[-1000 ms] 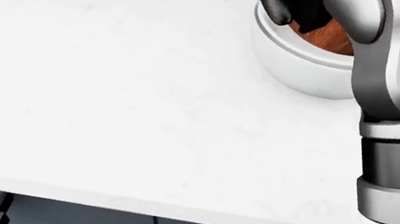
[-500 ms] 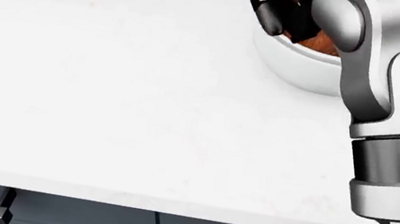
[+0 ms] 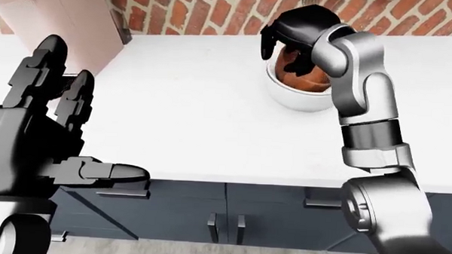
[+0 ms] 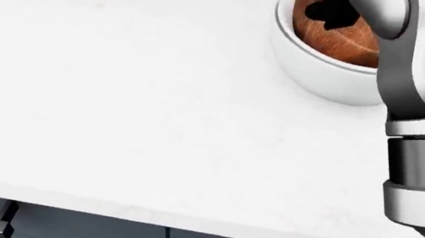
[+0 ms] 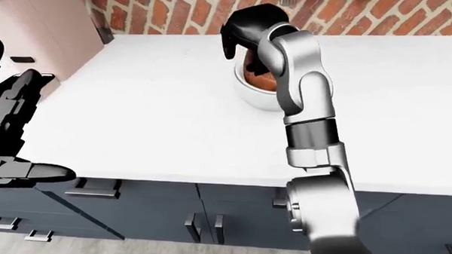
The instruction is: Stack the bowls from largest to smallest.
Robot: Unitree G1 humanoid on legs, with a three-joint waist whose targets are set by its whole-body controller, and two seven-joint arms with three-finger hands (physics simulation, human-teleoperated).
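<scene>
A white bowl [image 4: 322,75] stands on the white counter [image 4: 131,93] at the upper right of the head view. A brown wooden bowl [image 4: 341,40] rests inside it. My right hand [image 3: 283,54] hovers just above the two bowls. Its black fingers [image 3: 268,46] hang down over the brown bowl's rim and close round nothing. Part of the brown bowl is hidden behind the hand. My left hand [image 3: 98,122] is raised at the lower left of the left-eye view, off the counter's near edge, with fingers spread and nothing in it.
A red brick wall [image 3: 215,13] runs along the counter's far side, and a pink panel [image 3: 56,25] stands at the left. Dark blue cabinet doors with handles [image 3: 230,217] sit beneath the counter edge.
My right hand has lifted out of the brown bowl, whose inside now shows much more. The bowls stay in place. The left hand has barely moved.
</scene>
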